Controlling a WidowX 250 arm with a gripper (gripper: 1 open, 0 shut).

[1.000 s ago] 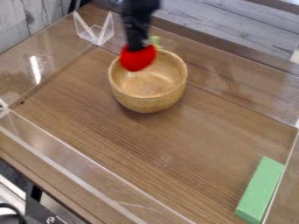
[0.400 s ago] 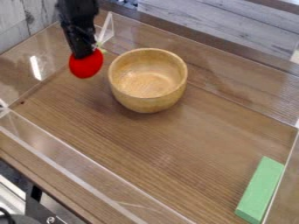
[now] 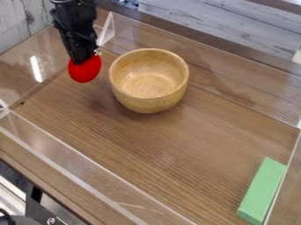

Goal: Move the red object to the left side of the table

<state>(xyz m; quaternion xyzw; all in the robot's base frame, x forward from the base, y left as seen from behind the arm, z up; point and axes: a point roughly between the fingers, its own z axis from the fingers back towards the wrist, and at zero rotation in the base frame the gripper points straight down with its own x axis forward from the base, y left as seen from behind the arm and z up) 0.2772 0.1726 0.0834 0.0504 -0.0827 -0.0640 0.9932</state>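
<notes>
The red object [image 3: 83,70], a small glossy strawberry-like toy, hangs from my gripper [image 3: 79,56], which is shut on its top. It sits just above the dark wood-grain table [image 3: 165,149], at the far left, left of the wooden bowl. The black gripper body rises out of the top of the camera view. The toy's green top is mostly hidden by the fingers.
A round wooden bowl [image 3: 150,80] stands right of the toy. A flat green block [image 3: 262,192] lies at the near right corner. Clear acrylic walls [image 3: 35,70] edge the tabletop, one close to the toy's left.
The gripper carried the red toy from over the bowl's far rim leftward to the table's left side, then lowered slightly. Bowl and green block stayed put.
</notes>
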